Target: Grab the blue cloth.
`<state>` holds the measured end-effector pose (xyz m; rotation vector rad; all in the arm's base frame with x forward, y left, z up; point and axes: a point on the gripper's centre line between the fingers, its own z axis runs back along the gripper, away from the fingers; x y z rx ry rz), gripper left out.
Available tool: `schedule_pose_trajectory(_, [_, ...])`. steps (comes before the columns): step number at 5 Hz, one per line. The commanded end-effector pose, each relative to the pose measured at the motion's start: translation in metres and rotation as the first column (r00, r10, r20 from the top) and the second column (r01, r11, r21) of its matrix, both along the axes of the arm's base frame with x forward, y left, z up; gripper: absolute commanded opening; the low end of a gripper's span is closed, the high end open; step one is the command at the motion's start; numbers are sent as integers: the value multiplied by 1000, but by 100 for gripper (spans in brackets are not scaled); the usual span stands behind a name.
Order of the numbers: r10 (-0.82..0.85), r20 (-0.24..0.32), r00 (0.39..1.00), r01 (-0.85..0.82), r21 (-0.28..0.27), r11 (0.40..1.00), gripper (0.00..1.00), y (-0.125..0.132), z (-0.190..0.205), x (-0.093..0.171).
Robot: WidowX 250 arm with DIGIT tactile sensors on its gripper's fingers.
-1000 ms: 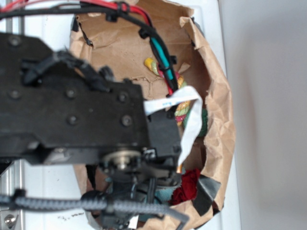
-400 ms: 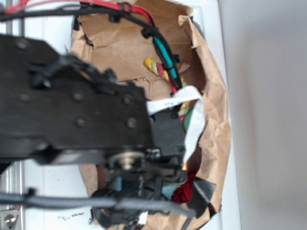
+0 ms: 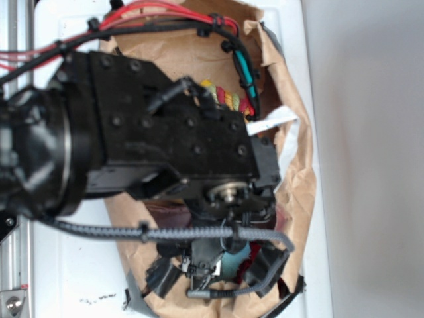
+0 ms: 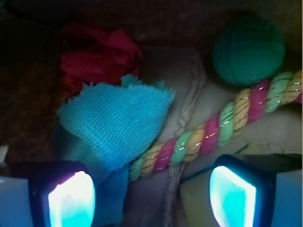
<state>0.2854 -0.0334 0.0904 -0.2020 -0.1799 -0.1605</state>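
The blue cloth (image 4: pixel 116 123) is a teal knit rag lying wrinkled on the bag floor, left of centre in the wrist view. Its lower edge reaches beside my left finger (image 4: pixel 71 201). My gripper (image 4: pixel 151 191) is open and empty; between the fingers lie the cloth's edge and bare floor. The right finger (image 4: pixel 234 198) is apart from the cloth. In the exterior view my gripper (image 3: pixel 215 268) hangs inside the brown paper bag (image 3: pixel 301 179), and only a sliver of the blue cloth (image 3: pixel 236 255) shows under the arm.
A deep red cloth (image 4: pixel 99 59) lies just behind the blue one. A striped rope (image 4: pixel 213 132) runs diagonally from the cloth's right edge, with a green ball (image 4: pixel 248 49) beyond it. Something pale sits by the right finger. The bag walls ring everything.
The arm has shifted right and looks smaller in the exterior view, lower into the bag. It now hides part of the red cloth and most of the rope.
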Motion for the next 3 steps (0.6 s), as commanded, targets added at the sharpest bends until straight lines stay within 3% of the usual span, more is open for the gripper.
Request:
schedule_pose_trajectory(1, [38, 52, 998, -41, 55, 998, 100, 5, 9, 18])
schedule_pose_trajectory(3, [82, 85, 993, -83, 12, 996, 100, 15, 22, 28])
